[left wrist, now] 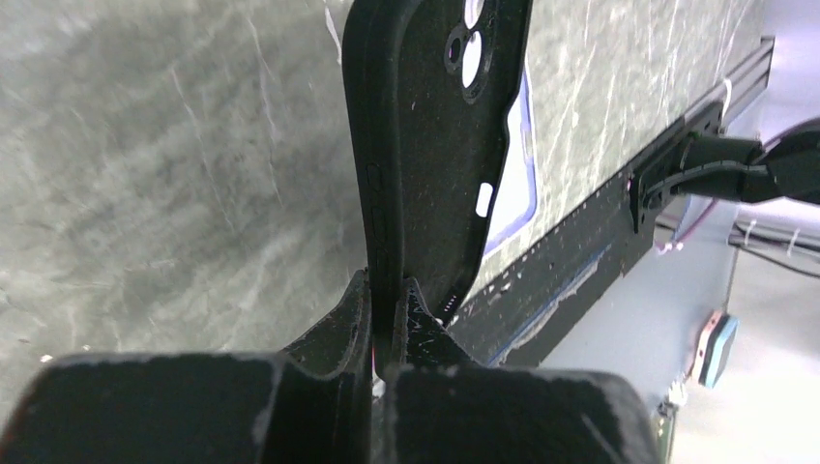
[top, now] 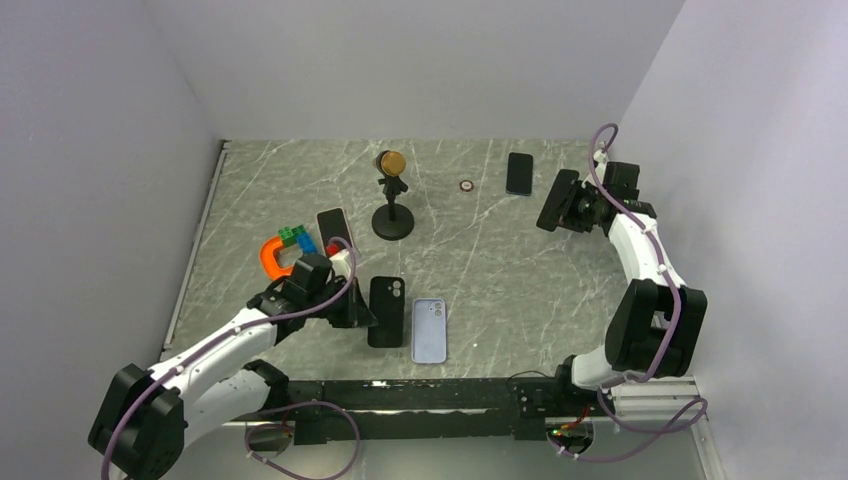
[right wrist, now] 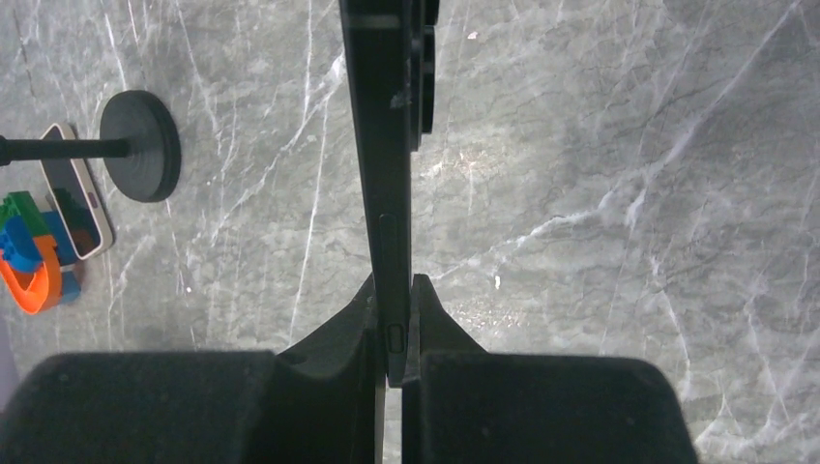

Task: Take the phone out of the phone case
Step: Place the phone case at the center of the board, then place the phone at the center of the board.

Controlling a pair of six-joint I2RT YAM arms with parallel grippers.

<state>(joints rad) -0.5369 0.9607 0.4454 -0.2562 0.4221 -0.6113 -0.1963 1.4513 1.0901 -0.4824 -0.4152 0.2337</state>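
Lowest in the top view, left of centre, the left gripper (top: 362, 312) is pinched shut on one edge of the empty black phone case (top: 386, 311), beside a pale blue phone or case (top: 428, 330). Farther up at right, the right gripper (top: 572, 206) clamps the black phone (top: 555, 200) above the marble table (top: 480, 260).

We see the white left arm (top: 215, 348) stretched low and forward, with the black left gripper (left wrist: 387, 300) pinched tight on the edge of a black rubbery phone case (left wrist: 425, 145). White right arm (top: 640, 245) folded upright, elbow bent, right gripper (right wrist: 392, 304) raised, clamped on a thin black phone (right wrist: 379, 116).
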